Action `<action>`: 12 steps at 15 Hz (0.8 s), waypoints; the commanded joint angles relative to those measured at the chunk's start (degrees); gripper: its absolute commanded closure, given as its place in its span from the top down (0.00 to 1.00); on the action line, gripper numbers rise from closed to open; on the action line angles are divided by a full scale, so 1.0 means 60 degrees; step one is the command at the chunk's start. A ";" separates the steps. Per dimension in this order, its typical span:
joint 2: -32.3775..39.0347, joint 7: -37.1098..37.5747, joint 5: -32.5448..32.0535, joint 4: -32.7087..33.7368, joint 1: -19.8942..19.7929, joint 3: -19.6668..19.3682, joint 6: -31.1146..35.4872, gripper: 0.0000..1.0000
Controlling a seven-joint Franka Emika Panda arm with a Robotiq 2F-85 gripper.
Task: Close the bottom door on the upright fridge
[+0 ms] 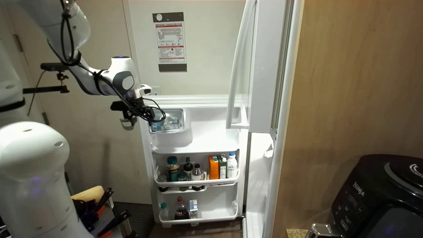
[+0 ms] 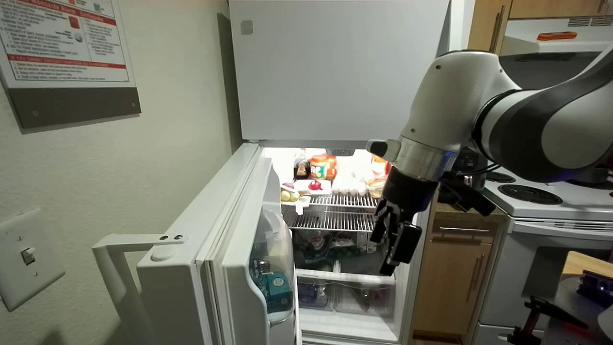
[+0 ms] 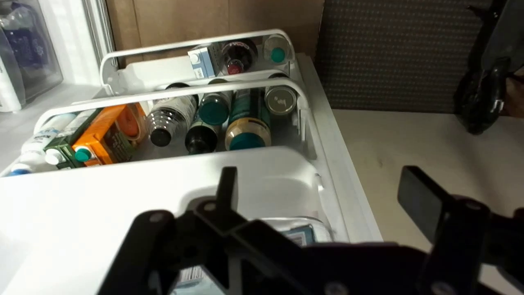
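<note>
The bottom door [image 1: 211, 132] stands wide open, its white inner side with bottle racks and a clear bin [image 1: 180, 131] showing; its top edge [image 2: 210, 196] and handle [image 2: 115, 268] show in an exterior view. The upright fridge [image 2: 404, 297] shows lit shelves behind it. The upper door [image 2: 345, 72] is shut. My gripper [image 1: 139, 122] is open and empty, pointing down near the door's free edge. In the wrist view my gripper [image 3: 319, 174] has one finger over the inner side and one beyond the edge [image 3: 339, 164]. I cannot tell whether it touches the door.
A wall with a posted sign [image 1: 171, 41] is behind the open door. A light switch [image 2: 28, 256] is on that wall. A wood-grain panel [image 1: 350, 82] and a black Ninja appliance [image 1: 370, 195] stand to one side. A stove [image 2: 550, 191] stands beyond the arm.
</note>
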 commanded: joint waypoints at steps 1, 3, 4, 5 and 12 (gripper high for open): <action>0.1108 -0.0027 -0.0331 0.1236 -0.0022 0.0166 0.0314 1.00; 0.1647 -0.0176 -0.0450 0.1983 -0.0032 0.0238 0.0224 1.00; 0.1910 -0.0236 -0.0517 0.2338 -0.0040 0.0265 0.0202 1.00; 0.2178 -0.0266 -0.0601 0.2675 -0.0046 0.0285 0.0165 1.00; 0.3261 -0.0103 -0.0868 0.3974 -0.0043 0.0331 0.0060 1.00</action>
